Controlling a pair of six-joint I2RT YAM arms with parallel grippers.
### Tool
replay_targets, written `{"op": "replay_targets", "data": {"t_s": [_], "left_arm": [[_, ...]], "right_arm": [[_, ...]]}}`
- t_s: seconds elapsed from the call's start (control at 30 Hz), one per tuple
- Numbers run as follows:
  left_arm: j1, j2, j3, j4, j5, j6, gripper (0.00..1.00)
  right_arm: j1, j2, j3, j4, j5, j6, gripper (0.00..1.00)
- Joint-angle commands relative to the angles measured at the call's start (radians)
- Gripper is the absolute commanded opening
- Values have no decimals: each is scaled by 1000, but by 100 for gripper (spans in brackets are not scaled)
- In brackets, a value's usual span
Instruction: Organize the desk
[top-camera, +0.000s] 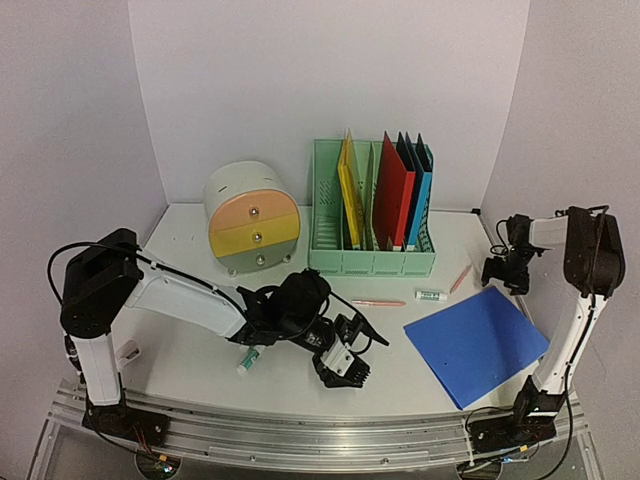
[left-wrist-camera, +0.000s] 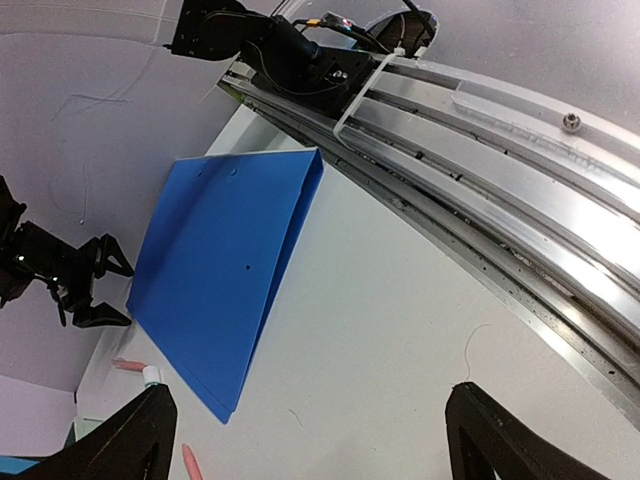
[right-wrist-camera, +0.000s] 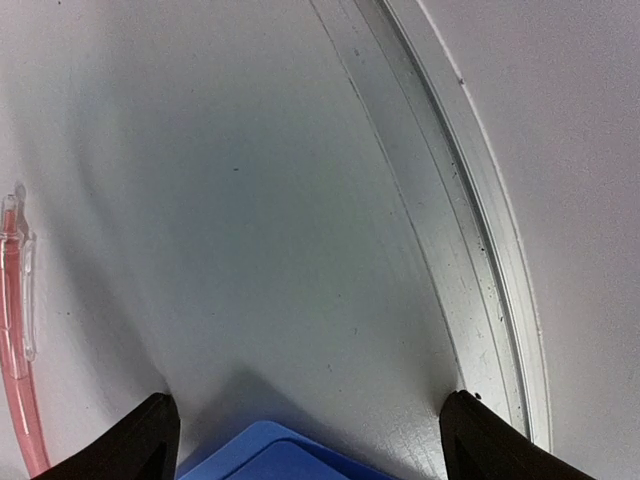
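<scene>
The desk (top-camera: 190, 365) is a white tabletop with a silver rail (top-camera: 300, 430) along its front. A blue folder (top-camera: 478, 343) lies flat at the front right. It also shows in the left wrist view (left-wrist-camera: 220, 270), and its corner shows in the right wrist view (right-wrist-camera: 270, 458). My left gripper (top-camera: 356, 352) is open and empty, low over bare desk left of the folder; in its own view (left-wrist-camera: 310, 450) mostly tabletop lies between the fingers. My right gripper (top-camera: 505, 274) is open and empty above the folder's far corner (right-wrist-camera: 312, 445).
A mint-green file rack (top-camera: 372, 255) with upright folders and a round drawer unit (top-camera: 253, 220) stand at the back. A pink pen (top-camera: 378, 302), a second pink pen (top-camera: 460, 278), a small white tube (top-camera: 430, 295) and a green-capped marker (top-camera: 248, 360) lie loose on the desk.
</scene>
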Motion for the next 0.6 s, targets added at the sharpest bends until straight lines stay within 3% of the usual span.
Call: {"op": "replay_targets", "data": {"t_s": [0.0, 0.27, 0.57], "left_arm": [[-12, 43, 33, 60, 32, 104, 93], [-51, 98, 53, 65, 32, 118, 93], [-125, 196, 87, 202, -32, 50, 93]], "right_arm": [[2, -3, -69, -12, -68, 8, 88], [6, -168, -221, -37, -109, 120, 80], [56, -325, -367, -35, -191, 202, 79]]}}
